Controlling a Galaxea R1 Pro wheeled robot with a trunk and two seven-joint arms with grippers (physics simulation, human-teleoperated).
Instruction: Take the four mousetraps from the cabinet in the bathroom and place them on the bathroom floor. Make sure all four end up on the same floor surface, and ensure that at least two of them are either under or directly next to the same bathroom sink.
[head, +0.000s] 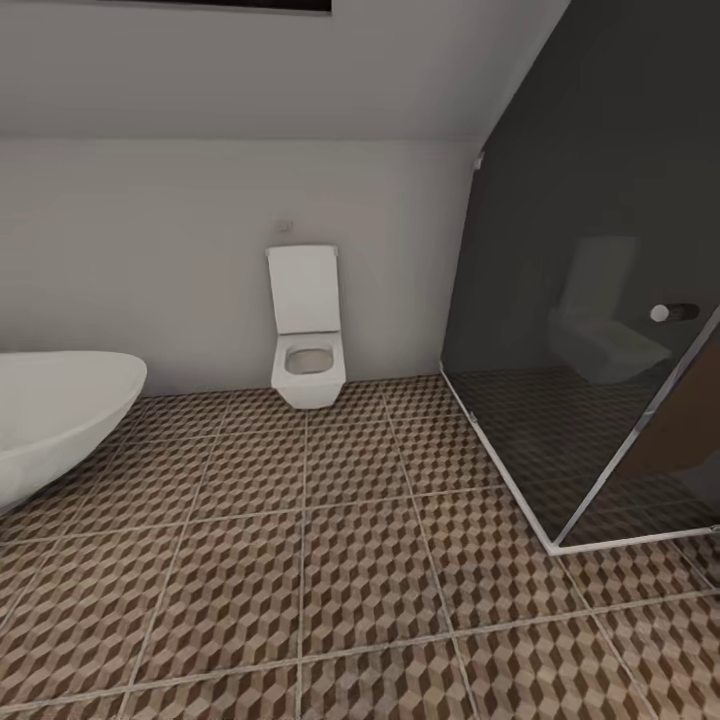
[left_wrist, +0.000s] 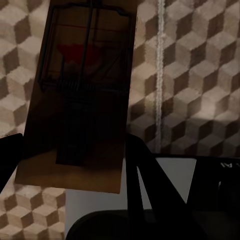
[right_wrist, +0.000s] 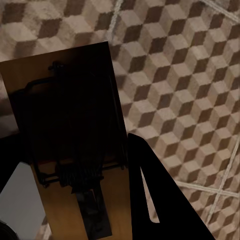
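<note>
In the left wrist view, my left gripper is shut on a mousetrap, a tan wooden plate with dark wire parts and a red spot. It hangs above the cube-patterned bathroom floor. My right gripper is likewise shut on a second mousetrap, held over the same tiled floor. The two dark fingers of each gripper press against its own plate's side edges. The cabinet and the sink are out of view.
The head view looks across the bathroom floor. A white oval bathtub stands at the left. A white toilet sits against the far wall. A dark glass shower enclosure fills the right side.
</note>
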